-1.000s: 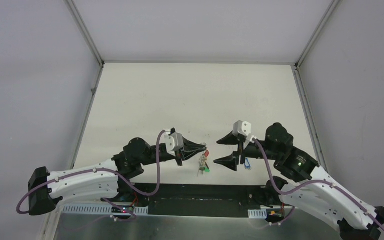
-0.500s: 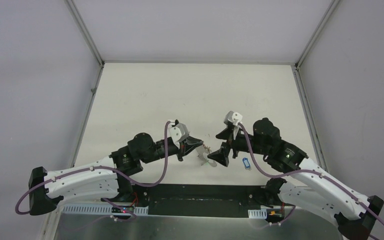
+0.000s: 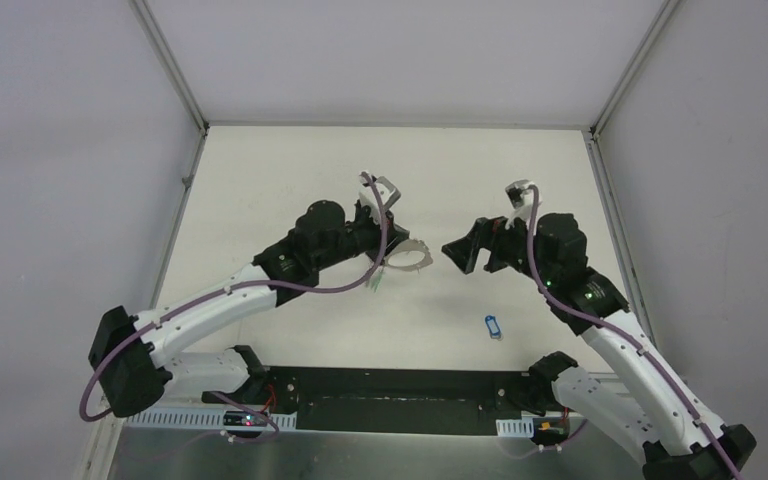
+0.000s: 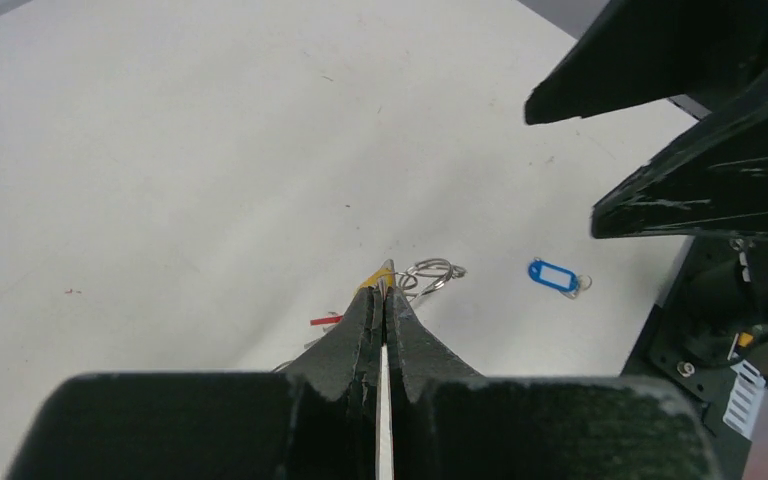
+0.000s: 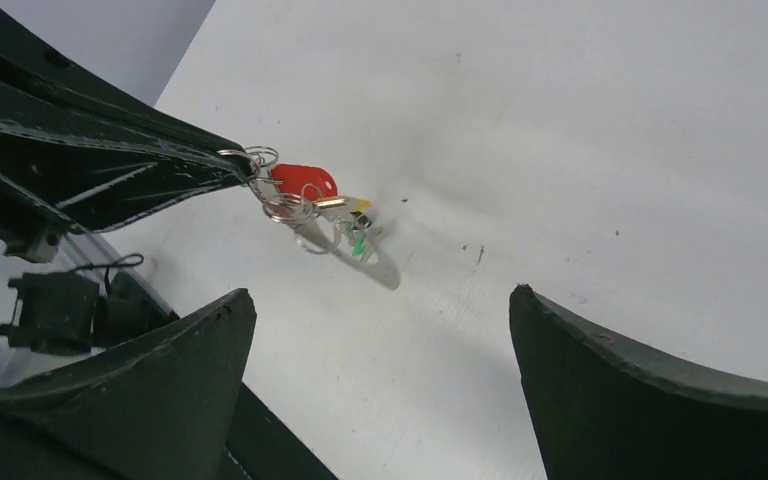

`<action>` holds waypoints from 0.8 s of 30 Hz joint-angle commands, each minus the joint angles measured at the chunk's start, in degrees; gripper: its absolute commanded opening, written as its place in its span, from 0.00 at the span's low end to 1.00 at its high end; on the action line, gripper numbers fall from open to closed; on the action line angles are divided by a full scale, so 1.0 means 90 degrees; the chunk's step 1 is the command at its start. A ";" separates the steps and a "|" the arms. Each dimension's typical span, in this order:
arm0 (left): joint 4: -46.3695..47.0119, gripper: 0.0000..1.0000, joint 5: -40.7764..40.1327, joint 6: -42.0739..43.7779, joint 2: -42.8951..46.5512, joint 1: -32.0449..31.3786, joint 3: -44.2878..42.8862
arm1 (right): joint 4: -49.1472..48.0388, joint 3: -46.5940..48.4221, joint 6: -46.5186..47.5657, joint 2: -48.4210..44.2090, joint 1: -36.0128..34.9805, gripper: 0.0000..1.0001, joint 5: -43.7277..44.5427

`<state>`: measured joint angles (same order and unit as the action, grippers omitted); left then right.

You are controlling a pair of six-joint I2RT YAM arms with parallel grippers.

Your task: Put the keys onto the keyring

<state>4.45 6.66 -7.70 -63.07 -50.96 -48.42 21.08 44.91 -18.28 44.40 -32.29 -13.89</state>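
Note:
My left gripper (image 3: 397,252) is shut on the keyring (image 3: 415,260), held up above the table. In the right wrist view its tip (image 5: 243,168) pinches small silver split rings (image 5: 263,158), with a red tag (image 5: 305,180), a green tag (image 5: 360,240) and a blurred silver key (image 5: 378,268) dangling below. The left wrist view shows the shut jaws (image 4: 385,288) with split rings (image 4: 435,272) just past them. A blue-tagged key (image 3: 493,327) lies alone on the table, also seen in the left wrist view (image 4: 555,277). My right gripper (image 3: 457,256) faces the bunch, wide open and empty (image 5: 380,292).
The white table (image 3: 290,180) is walled by grey panels at left, right and back. The black base plate (image 3: 400,390) runs along the near edge. The right gripper's dark fingers (image 4: 705,190) fill the upper right of the left wrist view.
Both arms moved away from the near edge toward mid-table. The left one carried the keyring bunch along. The right jaws spread wider. The blue-tagged key stayed put.

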 commanded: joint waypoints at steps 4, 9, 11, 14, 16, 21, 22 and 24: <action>0.0427 0.00 0.0068 0.0158 -0.1253 0.0164 -0.1523 | 0.0233 0.0190 -0.0948 -0.0335 0.0845 1.00 -0.0509; 0.1141 0.00 0.0198 0.0013 -0.1906 0.0164 -0.1588 | 0.0567 0.0064 -0.1137 -0.0606 0.0965 1.00 -0.0212; 0.1298 0.00 0.0266 -0.0081 -0.2095 0.0170 -0.1374 | 0.0642 -0.0030 -0.1081 -0.0669 0.0986 1.00 -0.0359; 0.2191 0.00 0.0221 -0.0481 -0.2261 0.0164 -0.0585 | 0.0655 -0.0135 -0.1121 -0.0678 0.1000 1.00 -0.0786; 0.3001 0.00 0.0381 -0.0623 -0.2376 0.0146 0.0055 | 0.0719 -0.0191 -0.1205 -0.0650 0.1000 1.00 -0.1034; 0.3870 0.00 0.0759 -0.0636 -0.2427 -0.0053 0.1052 | 0.1035 -0.0312 -0.1366 -0.0655 0.1000 1.00 -0.1068; 0.3745 0.00 0.0771 -0.0666 -0.2366 -0.0106 0.1110 | 0.1101 -0.0328 -0.1366 -0.0661 0.1000 1.00 -0.1039; 0.3409 0.00 0.0612 -0.0745 -0.2205 -0.0236 0.1196 | 0.1239 -0.0368 -0.1420 -0.0661 0.1000 1.00 -0.0923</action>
<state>32.58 11.11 -12.45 -84.86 -50.92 -39.42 29.93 41.78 -29.02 38.89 -23.59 -21.98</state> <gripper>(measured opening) 0.009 0.996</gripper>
